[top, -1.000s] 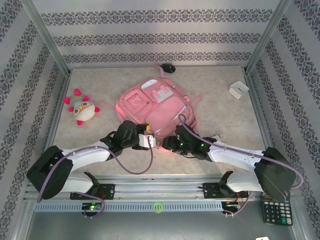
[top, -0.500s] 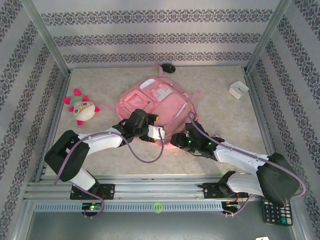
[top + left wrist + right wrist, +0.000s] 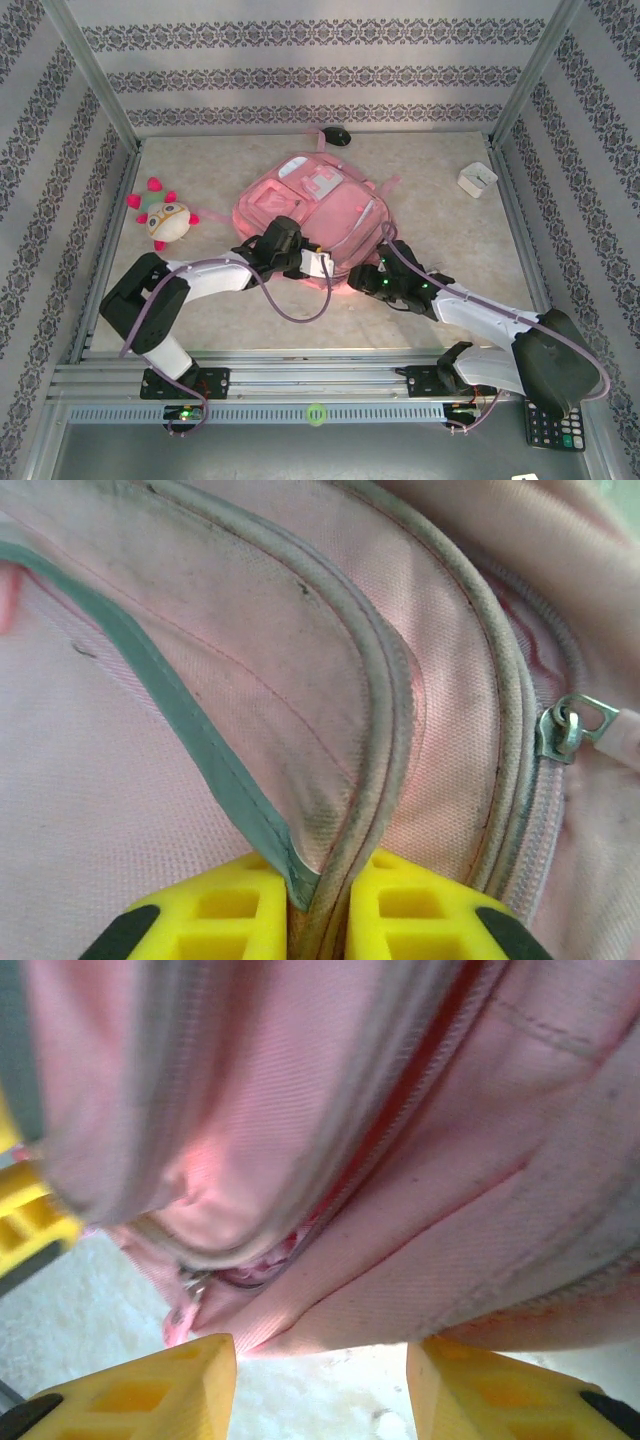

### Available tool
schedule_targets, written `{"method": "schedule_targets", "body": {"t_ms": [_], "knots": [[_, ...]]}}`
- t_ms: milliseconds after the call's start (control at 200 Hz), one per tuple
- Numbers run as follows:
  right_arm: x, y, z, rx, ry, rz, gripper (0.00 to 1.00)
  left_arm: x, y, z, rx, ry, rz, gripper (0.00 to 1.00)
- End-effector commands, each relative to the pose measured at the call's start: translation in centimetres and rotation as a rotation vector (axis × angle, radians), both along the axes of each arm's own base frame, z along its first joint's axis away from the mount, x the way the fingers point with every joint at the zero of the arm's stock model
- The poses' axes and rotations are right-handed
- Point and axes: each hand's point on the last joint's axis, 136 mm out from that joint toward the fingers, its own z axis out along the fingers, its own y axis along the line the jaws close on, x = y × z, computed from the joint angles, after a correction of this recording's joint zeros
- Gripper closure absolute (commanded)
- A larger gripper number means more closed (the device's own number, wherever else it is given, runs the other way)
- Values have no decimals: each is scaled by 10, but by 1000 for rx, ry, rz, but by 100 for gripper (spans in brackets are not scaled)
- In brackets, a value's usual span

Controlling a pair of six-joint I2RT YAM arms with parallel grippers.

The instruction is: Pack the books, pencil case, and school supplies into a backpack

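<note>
plush toy (image 3: 165,217) left, white box (image 3: 477,179) far right, calculator (image 3: 553,427) near right corner.

A tabletop (image 3: 462,228) of mottled beige, stone-look laminate is closed in on 3 sides: the back wall (image 3: 320,60), the left wall (image 3: 40,190) and the right wall (image 3: 605,180) all carry pale grey paper with horizontal bands of dark floral ornament. 2 bare aluminium posts (image 3: 95,75) rise slanting at the back corners, and an aluminium rail (image 3: 320,378) with a perforated strip runs along the near edge, a plain grey surface (image 3: 330,455) below it. The light is soft and even, casting only faint shadows.
</note>
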Motion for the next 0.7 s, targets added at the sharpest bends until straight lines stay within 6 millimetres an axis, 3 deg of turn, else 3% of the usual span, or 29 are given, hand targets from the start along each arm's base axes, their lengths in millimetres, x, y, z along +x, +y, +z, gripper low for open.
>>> {"method": "schedule_targets", "body": {"t_ms": [0, 90, 205, 355, 440, 555, 694], "knots": [[11, -20, -8, -43, -36, 1, 52, -21, 1, 18, -120, 139, 34, 89], [21, -33, -7, -42, -54, -5, 52, -29, 1, 19, -188, 199, 90, 92], [24, -36, 15, -35, -109, 26, 53, -24, 3, 13, -228, 251, 211, 92], [0, -30, 57, -128, -263, 66, 50, -15, 2, 8, -233, 323, 329, 94], [-19, -21, 70, -149, -328, 92, 49, -15, 1, 10, -250, 346, 347, 94], [-34, 2, 62, -126, -334, 130, 50, -16, 1, 17, -256, 363, 358, 94], [-28, 32, 56, -195, -340, 222, 50, -17, 1, 22, -266, 371, 360, 94]]}}
